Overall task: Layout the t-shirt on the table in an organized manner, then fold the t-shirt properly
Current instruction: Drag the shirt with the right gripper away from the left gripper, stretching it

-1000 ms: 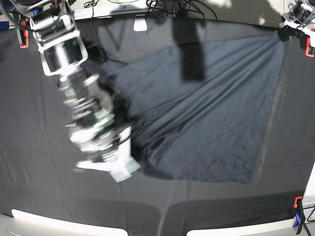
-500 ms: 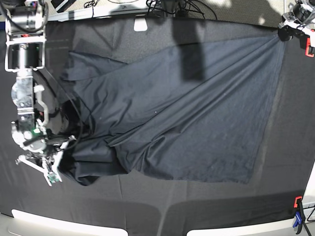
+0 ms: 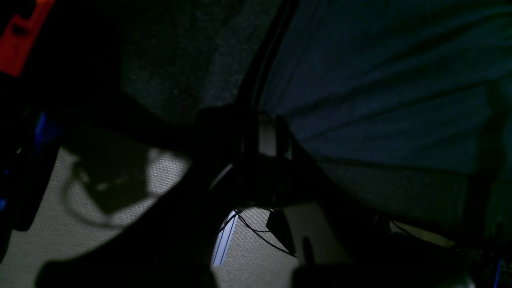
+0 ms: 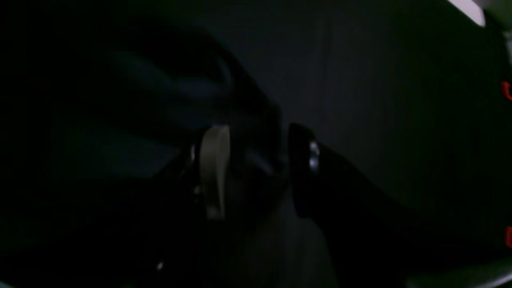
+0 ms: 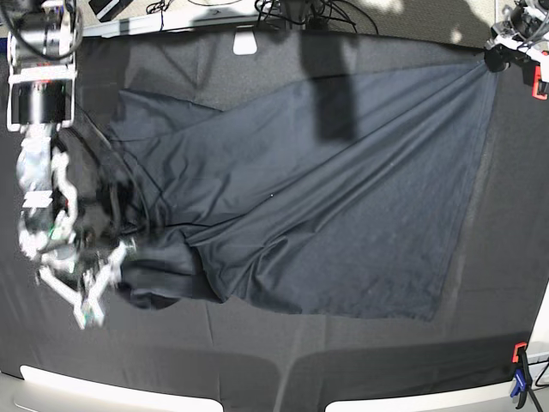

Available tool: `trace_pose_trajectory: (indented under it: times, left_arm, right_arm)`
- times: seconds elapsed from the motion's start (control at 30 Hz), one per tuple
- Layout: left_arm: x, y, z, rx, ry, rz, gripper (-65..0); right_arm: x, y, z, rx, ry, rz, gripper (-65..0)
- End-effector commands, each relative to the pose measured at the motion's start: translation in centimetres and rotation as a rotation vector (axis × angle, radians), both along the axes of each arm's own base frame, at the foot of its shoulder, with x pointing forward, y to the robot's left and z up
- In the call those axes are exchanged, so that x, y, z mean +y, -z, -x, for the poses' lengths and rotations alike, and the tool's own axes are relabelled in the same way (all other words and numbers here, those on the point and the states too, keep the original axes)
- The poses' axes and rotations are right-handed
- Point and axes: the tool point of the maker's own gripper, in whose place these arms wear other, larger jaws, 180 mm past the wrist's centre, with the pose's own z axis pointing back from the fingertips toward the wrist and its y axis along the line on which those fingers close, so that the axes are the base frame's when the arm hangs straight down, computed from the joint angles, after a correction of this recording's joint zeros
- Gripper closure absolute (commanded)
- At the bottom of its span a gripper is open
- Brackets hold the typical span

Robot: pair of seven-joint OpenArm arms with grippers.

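Black-clothed table (image 5: 257, 360) bears the t-shirt (image 5: 343, 215); left jaws pinch its corner (far edge); right jaws parted.

Your right arm comes down the base view's left side, wrist low, and the right gripper (image 5: 94, 287) has its fingers (image 4: 214, 172) spread apart, a bit blurry. Your left gripper (image 5: 497, 53) is parked at the far corner on the other side, jaws pinched closed.

Dark t-shirt (image 5: 326, 197) — rumpled, spread across black table (image 5: 257, 360)
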Motion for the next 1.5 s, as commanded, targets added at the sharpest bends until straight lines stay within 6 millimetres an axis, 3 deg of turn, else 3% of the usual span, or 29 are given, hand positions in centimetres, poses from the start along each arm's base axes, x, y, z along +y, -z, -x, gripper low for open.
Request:
trace_pose_trajectory:
  times: [0.0, 0.2, 0.4, 0.57, 0.63, 0.7, 0.87, 1.0, 1.13, 1.23, 1.37, 1.47]
  left_arm:
    - [0.9, -0.8, -0.2, -0.017, 0.000, -0.029, 0.0]
    - [0.9, -0.8, -0.2, -0.017, 0.000, -0.029, 0.0]
    - [0.9, -0.8, -0.2, -0.017, 0.000, -0.028, 0.0]
    - [0.9, -0.8, -0.1, -0.016, 0.000, -0.028, 0.0]
    - [0.9, -0.8, -0.1, -0.016, 0.000, -0.028, 0.0]
    - [0.9, -0.8, -0.1, -0.016, 0.000, -0.028, 0.0]
    - [0.9, -0.8, -0.1, -0.016, 0.000, -0.028, 0.0]
    - [0.9, -0.8, -0.1, -0.016, 0.000, -0.028, 0.0]
    - [0.9, -0.8, -0.1, -0.016, 0.000, -0.028, 0.0]
    - [0.9, -0.8, -0.1, -0.016, 0.000, -0.028, 0.0]
    - [0.8, -0.8, -0.1, -0.013, 0.001, -0.027, 0.0]
    - [0.8, -0.7, 0.0, -0.009, 0.003, -0.026, 0.0]
  right_arm:
    - [0.1, -3.7, -1.7, -0.089, -0.010, -0.032, -24.0]
    - [4.9, -8.9, -3.1, -0.170, -0.150, -0.218, -23.9]
    - [9.3, -9.5, -3.5, -0.198, -0.260, -0.245, -23.9]
    - [11.4, -7.8, -4.4, -0.158, -0.273, -0.209, -24.5]
    - [11.8, -6.7, -5.2, -0.116, -0.281, -0.176, -29.6]
    - [11.7, -5.3, -6.2, -0.058, -0.284, -0.121, -34.0]
    - [11.8, -1.0, -7.5, 0.126, -0.294, -0.027, -34.7]
    - [13.4, 1.8, -6.8, 0.267, -0.365, 0.009, -34.7]
    - [15.0, 2.9, -6.1, 0.319, -0.403, -0.015, -34.7]
    - [14.8, 2.9, -6.1, 0.321, -0.402, -0.006, -34.5]
    - [12.9, 3.9, -5.3, 0.394, -0.370, 0.078, -27.9]
    - [11.8, 4.2, -5.3, 0.401, -0.337, 0.085, -27.0]
